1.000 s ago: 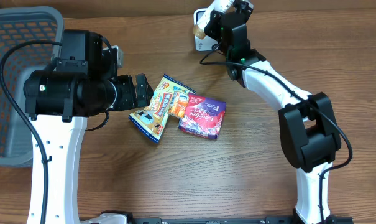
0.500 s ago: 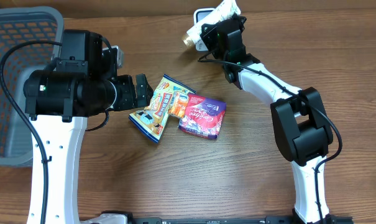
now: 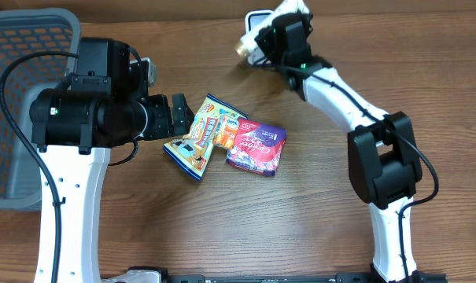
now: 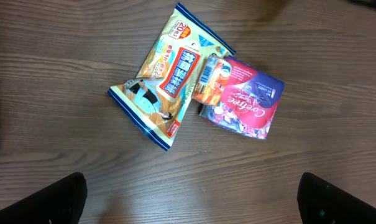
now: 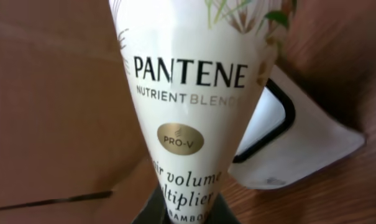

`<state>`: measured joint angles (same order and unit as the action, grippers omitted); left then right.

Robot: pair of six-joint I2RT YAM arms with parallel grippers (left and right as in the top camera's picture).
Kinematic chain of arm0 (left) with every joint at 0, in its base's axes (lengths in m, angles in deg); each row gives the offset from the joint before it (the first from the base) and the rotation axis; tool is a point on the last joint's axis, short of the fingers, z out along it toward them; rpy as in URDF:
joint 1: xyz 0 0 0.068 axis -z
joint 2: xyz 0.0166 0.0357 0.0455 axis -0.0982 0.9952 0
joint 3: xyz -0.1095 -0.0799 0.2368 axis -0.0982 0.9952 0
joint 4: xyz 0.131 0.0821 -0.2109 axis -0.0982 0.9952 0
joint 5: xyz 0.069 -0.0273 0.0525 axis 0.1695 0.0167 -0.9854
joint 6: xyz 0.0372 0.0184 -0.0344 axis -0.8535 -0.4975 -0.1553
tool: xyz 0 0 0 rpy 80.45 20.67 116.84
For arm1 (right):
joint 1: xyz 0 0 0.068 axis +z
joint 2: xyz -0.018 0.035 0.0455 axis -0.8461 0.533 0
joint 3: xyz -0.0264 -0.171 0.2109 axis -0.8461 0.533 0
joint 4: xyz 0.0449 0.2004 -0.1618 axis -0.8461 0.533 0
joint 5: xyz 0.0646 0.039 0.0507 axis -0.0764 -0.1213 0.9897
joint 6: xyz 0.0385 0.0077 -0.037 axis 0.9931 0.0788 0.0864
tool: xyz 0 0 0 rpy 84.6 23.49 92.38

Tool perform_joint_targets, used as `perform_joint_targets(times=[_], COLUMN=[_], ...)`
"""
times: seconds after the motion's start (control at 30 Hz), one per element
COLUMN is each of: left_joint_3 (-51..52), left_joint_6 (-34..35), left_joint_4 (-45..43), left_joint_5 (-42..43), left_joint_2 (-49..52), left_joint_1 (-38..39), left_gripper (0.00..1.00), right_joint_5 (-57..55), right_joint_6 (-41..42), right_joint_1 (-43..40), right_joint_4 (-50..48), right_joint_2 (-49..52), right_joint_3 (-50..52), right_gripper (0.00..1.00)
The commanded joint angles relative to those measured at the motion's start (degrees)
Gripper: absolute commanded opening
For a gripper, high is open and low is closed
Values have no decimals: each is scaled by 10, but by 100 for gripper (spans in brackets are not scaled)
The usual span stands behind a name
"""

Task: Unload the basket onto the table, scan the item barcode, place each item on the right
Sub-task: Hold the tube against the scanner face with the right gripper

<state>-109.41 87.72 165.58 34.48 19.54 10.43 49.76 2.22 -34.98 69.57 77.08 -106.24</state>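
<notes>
Two robot arms work over a wooden counter (image 3: 222, 228). At the far edge, the right tool (image 3: 263, 39) is pressed together on the lower end of a cream Pantene tube (image 5: 188, 81), holding it off the counter and just above a white scanner (image 5: 287, 137) with a black-framed window. The tube is tilted across that window, probably so the reader can catch its barcode. The printed brand side faces the wrist camera, so the code is likely on the far side, though it cannot be seen. In the middle of the counter lie a blue-edged snack packet (image 4: 169, 87) and a purple packet (image 4: 240, 99), with a small orange packet between them overlapping both; they look like items waiting their turn. The left tool (image 4: 191, 186) hovers beside them with its fingers spread wide and gripping nothing, seemingly ready for the next pick. A grey mesh basket (image 3: 17, 47) sits at the far left.
</notes>
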Motion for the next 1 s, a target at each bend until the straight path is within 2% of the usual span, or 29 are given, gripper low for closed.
perform_joint_targets(times=[0.0, 0.1, 0.27, 0.43, 0.73, 0.97], left_joint_3=[-1, -1, -1, -1, -1, -1], left_joint_6=[-4, -4, -4, -4, -4, -4], left_joint_4=[-1, -1, -1, -1, -1, -1], left_joint_5=[-6, -6, -6, -6, -6, -6], left_joint_2=[0, 0, 0, 0, 0, 0], left_joint_1=[1, 1, 1, 1, 1, 1], left_gripper=[100, 100, 100, 100, 100, 100], right_joint_5=[-26, -32, -24, 2, 9, 30], right_joint_6=[-137, -177, -186, -185, -156, -97], right_joint_1=[-16, -24, -39, -34, -19, -19], right_joint_4=[32, 60, 95, 86, 83, 104], right_joint_2=[-10, -9, -1, 19, 27, 28], right_joint_3=[-100, -123, -124, -124, -123, -121], right_gripper=[4, 4, 4, 4, 4, 4])
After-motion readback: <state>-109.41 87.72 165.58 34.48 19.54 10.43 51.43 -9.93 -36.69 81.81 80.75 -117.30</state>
